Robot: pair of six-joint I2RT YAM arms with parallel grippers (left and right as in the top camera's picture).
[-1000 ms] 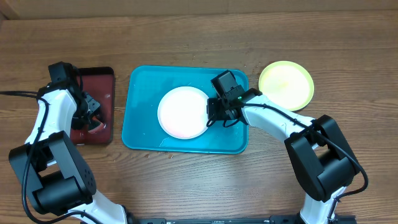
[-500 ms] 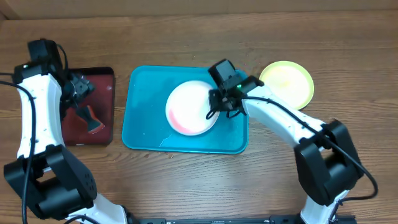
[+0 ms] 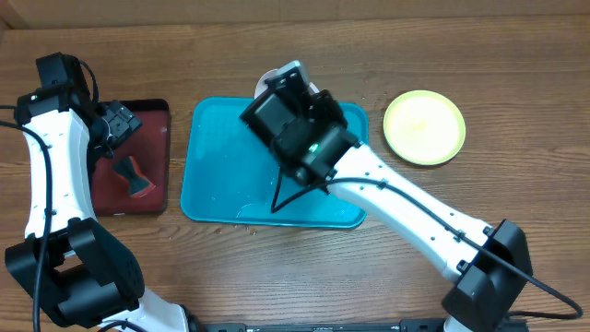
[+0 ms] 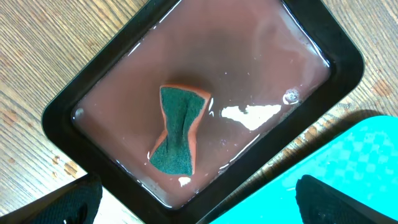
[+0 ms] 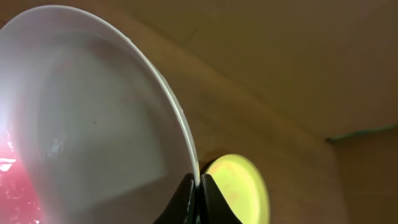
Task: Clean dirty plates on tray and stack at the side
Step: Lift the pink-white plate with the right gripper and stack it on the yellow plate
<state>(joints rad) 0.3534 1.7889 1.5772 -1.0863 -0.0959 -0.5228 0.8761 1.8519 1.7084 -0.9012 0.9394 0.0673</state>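
two plates in view, one sponge, two trays, on a wooden surface.

item 1, far left: left jaws, apart and empty, hanging over the dark red tray.

item 2: sponge, green face up, pinched at the waist, lying in that tray's reddish water; nothing touches it.

item 3, centre: turquoise tray, wet; the part not hidden by the right arm shows no plate.

item 4: white plate, off the tray, tipped nearly on edge above its far side, reddish patch low on its face. right jaws clamped on its rim, a thin bite only.

item 5, right: yellow-green plate, flat on the surface near the tray's far right corner, not touching it.

risks, as judged:
- the rim grip is shallow and the plate looks wet, so a quick swing may let it pivot, slip and drop.
- the reddish patch is uncleaned, so stacking now would soil the yellow-green plate.
- the sponge is soaked and likely to drip across the surface when carried.
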